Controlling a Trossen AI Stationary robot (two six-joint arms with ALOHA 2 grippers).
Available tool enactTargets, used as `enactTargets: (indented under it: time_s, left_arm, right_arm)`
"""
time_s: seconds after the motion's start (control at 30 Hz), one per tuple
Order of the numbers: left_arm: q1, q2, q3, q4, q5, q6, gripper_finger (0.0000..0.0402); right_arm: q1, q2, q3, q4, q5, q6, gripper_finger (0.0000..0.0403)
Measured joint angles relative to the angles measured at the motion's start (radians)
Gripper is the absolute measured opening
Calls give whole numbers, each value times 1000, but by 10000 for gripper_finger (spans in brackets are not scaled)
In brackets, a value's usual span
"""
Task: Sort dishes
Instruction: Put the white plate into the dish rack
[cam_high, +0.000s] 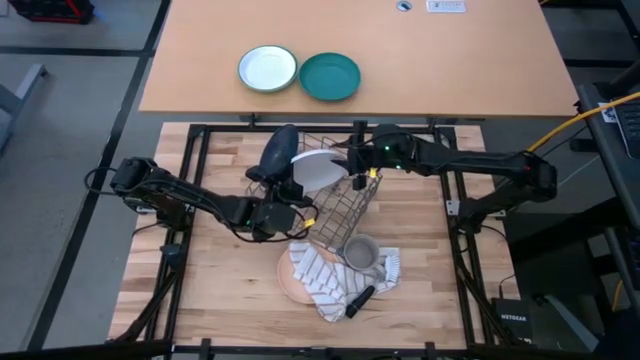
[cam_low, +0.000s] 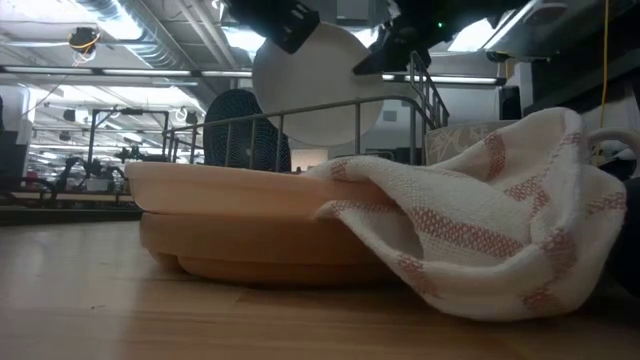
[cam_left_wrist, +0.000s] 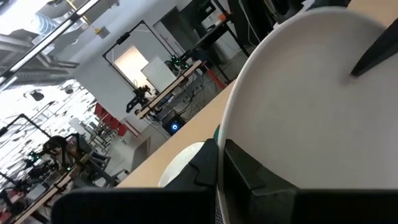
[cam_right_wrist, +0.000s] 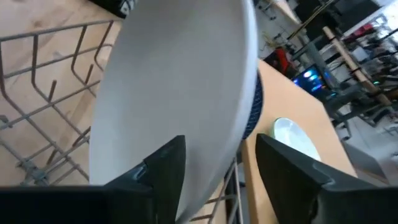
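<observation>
The white plate (cam_high: 318, 168) is held tilted on edge above the wire dish rack (cam_high: 345, 205). My left gripper (cam_high: 298, 198) is shut on its near rim. My right gripper (cam_high: 348, 165) is open, and its fingers stand on either side of the plate's right rim (cam_right_wrist: 233, 134). The blue patterned plate (cam_high: 277, 152) stands on edge at the rack's far left, just behind the white one (cam_low: 245, 130). The tan plate (cam_high: 292, 278) lies flat on the table near the front, partly under a striped towel (cam_high: 330, 280). My left gripper pinches the white plate's rim (cam_left_wrist: 231, 134) between its two fingers, one on each face. The fingers come from the table's left and near side, pointing about level. The plate is lifted clear of the rack and stands tilted on edge (cam_low: 315, 85). My right gripper straddles the rim; whether a finger (cam_right_wrist: 165, 165) touches the plate's face, I cannot tell.
A grey mug (cam_high: 360, 255) and a black object (cam_high: 358, 300) lie on the towel by the tan plate. A small white green-rimmed bowl (cam_high: 267, 68) and a teal plate (cam_high: 329, 76) sit on the far tabletop. The rack's wires (cam_right_wrist: 50, 93) stand below the white plate.
</observation>
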Motion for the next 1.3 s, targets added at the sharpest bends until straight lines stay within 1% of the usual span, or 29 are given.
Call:
enactTargets:
  time_s: [0.07, 0.17, 0.3, 0.37, 0.43, 0.53, 0.67, 0.77, 0.87, 0.97, 1.07, 1.2, 1.3]
  left_arm:
    - [-14, 0, 0, 1, -4, 6, 0]
    - [-34, 0, 0, 1, -9, 14, 0]
    - [-54, 0, 0, 5, 1, 7, 0]
    - [-63, 1, 0, 2, 3, 7, 1]
    - [-73, 1, 0, 2, 5, -2, 8]
    - [-86, 1, 0, 0, 11, -20, 27]
    - [-115, 1, 0, 0, 13, -62, 65]
    - [-146, 2, 17, -1, 12, -71, 96]
    - [-182, -1, 37, 7, -7, -53, 123]
    - [-226, 0, 54, 2, -5, 15, 142]
    - [-274, 0, 75, 5, -3, 88, 151]
    - [-328, 0, 102, 2, -2, 112, 147]
    - [-366, -8, 108, 0, -1, 114, 139]
  right_arm:
    - [-9, 17, 13, 1, -27, -21, 174]
    - [-16, 31, 27, 0, -56, -69, 128]
    - [-22, 37, 48, 18, -52, -134, 57]
    - [-23, 35, 58, 31, -52, -174, 30]
    - [-26, 34, 68, 26, -52, -219, 29]
    - [-29, 35, 80, 34, -73, -276, 29]
    - [-29, 41, 81, 71, -95, -358, 35]
    - [-27, 55, 81, 75, -109, -408, 33]
    - [-28, 87, 75, 50, -107, -465, 27]
    - [-28, 120, 76, 93, -102, -505, 29]
    - [-28, 163, 79, 159, -93, -510, 31]
    - [-27, 216, 76, 268, -75, -575, 28]
    - [-27, 239, 80, 333, -80, -588, 28]
